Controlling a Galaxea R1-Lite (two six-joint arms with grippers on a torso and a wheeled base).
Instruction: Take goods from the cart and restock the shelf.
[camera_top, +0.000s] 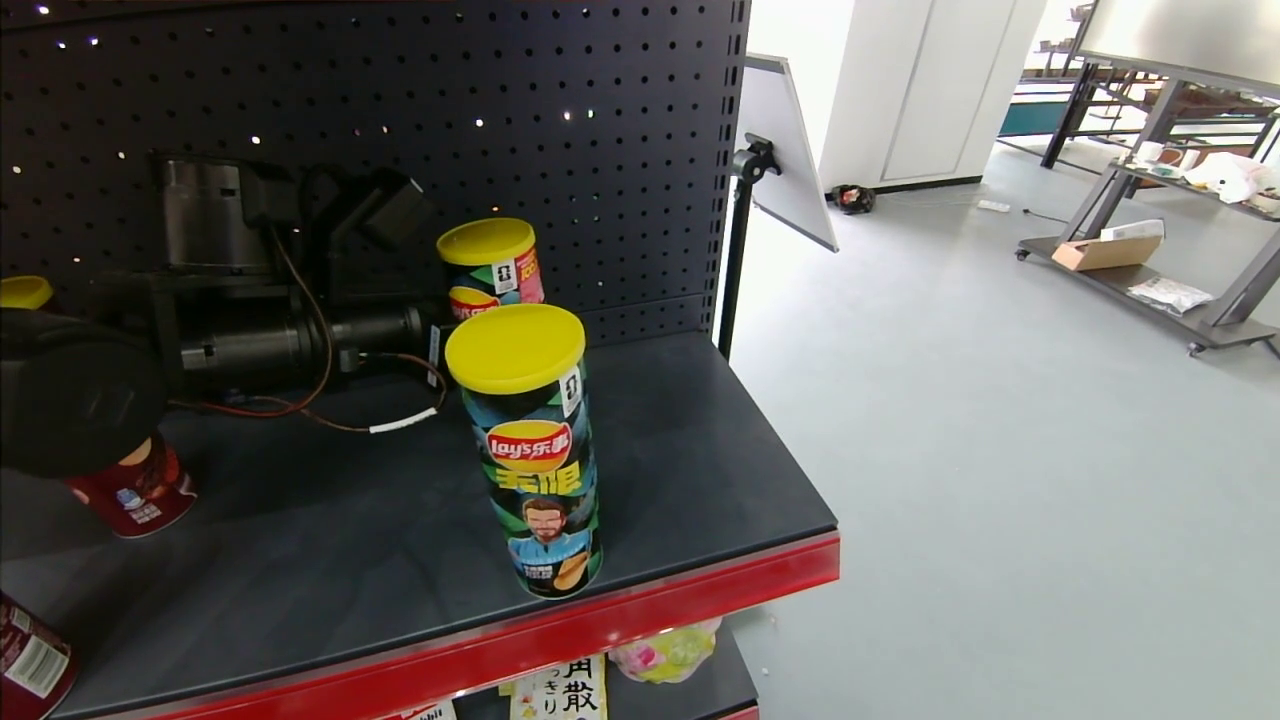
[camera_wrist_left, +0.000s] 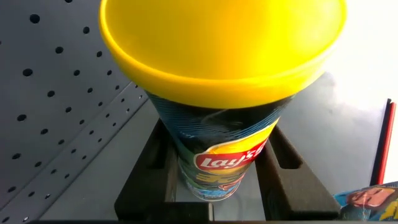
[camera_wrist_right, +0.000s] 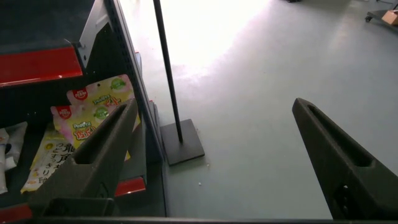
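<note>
The left gripper's (camera_wrist_left: 217, 165) two black fingers (camera_wrist_left: 146, 180) press on both sides of the back chip can (camera_wrist_left: 224, 56), low on its body. This can has a yellow lid. It stands up straight on the dark shelf (camera_top: 700, 450), close to the pegboard wall (camera_top: 600, 100). The front chip can (camera_top: 535, 450) stands near the shelf's red edge. A red can (camera_top: 140, 490) stands further left. The right gripper (camera_wrist_right: 217, 162) is spread wide with nothing in it, above the grey floor (camera_wrist_right: 261, 93), beside snack bags (camera_wrist_right: 93, 106) on a lower shelf (camera_wrist_right: 37, 65).
</note>
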